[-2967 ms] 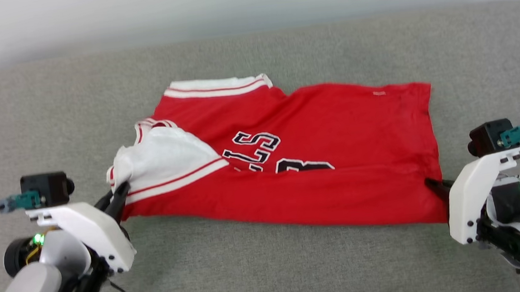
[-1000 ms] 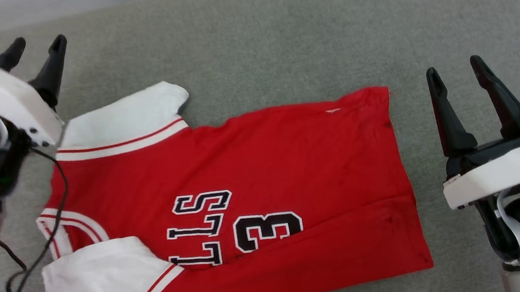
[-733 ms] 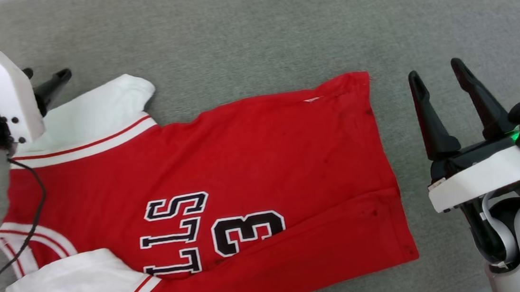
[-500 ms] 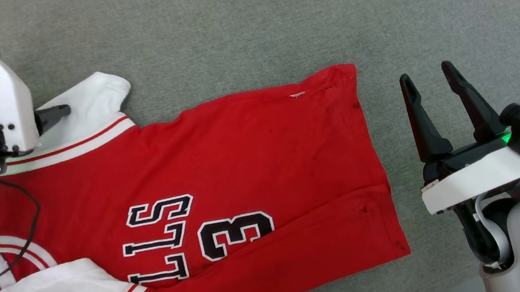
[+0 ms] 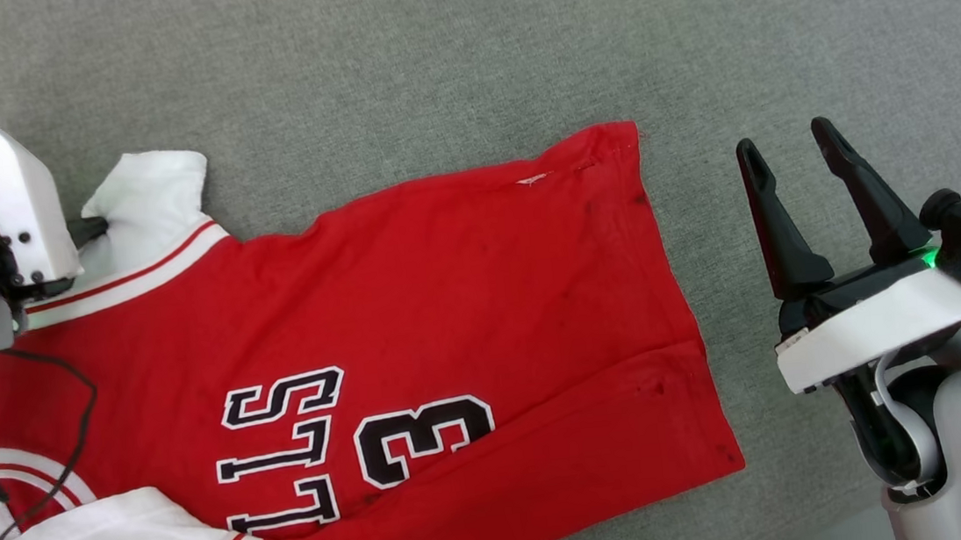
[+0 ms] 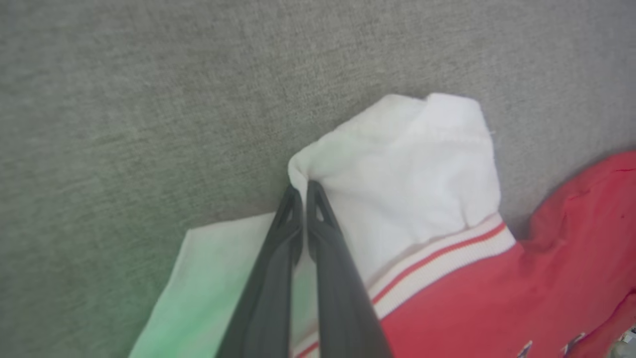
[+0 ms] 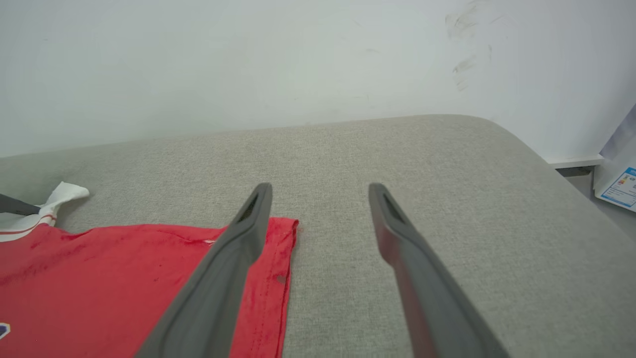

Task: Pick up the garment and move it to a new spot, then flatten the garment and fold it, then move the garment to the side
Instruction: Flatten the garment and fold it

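Pinching a white sleeve, the left claw [image 6: 300, 185] is closed on the red jersey T-shirt [image 5: 447, 291] with white short sleeves and black lettering.
The shirt lies spread face up on the grey fabric-covered worktop [image 5: 424, 46], across the lower left and centre of the head view. The right claw [image 5: 781, 135] stands wide at the right, near the hem, holding nothing.

I've got my left gripper [image 6: 299, 186], at the left edge of the head view, pinched tight on the garment [image 6: 412, 164], and my right gripper [image 5: 785, 139] at the right edge, fingers spread wide, pointing up.
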